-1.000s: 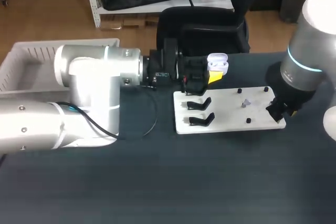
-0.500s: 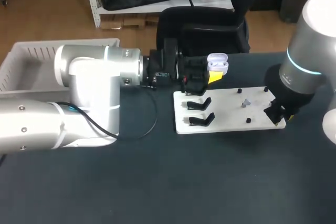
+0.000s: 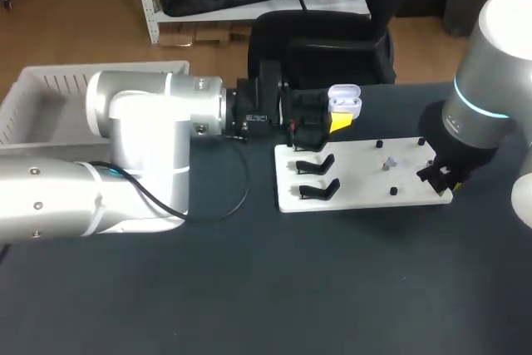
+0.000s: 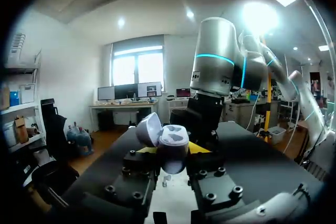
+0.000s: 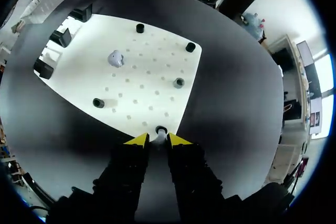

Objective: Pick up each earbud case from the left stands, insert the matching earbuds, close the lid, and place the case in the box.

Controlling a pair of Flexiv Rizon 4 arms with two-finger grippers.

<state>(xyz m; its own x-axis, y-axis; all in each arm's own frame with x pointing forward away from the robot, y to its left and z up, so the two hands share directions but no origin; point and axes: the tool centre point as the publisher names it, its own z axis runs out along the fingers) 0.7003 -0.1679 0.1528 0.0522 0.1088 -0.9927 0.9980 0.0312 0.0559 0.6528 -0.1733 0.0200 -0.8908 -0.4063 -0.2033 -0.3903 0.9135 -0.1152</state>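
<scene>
1. My left gripper clamps the white earbud case from both sides. The case's lid is swung open, and it is held up near the middle of the far edge of the white board.
2. My right gripper hangs at the board's right corner, over a black peg bearing a small pale piece. Whether it grips, I cannot tell.
3. A pale earbud stands mid-board, and black stands line the board's left end.
4. The white box sits far left.

Robotics laboratory: left arm and right arm flank a perforated fixture plate on the tabletop, black stands at its left end.
</scene>
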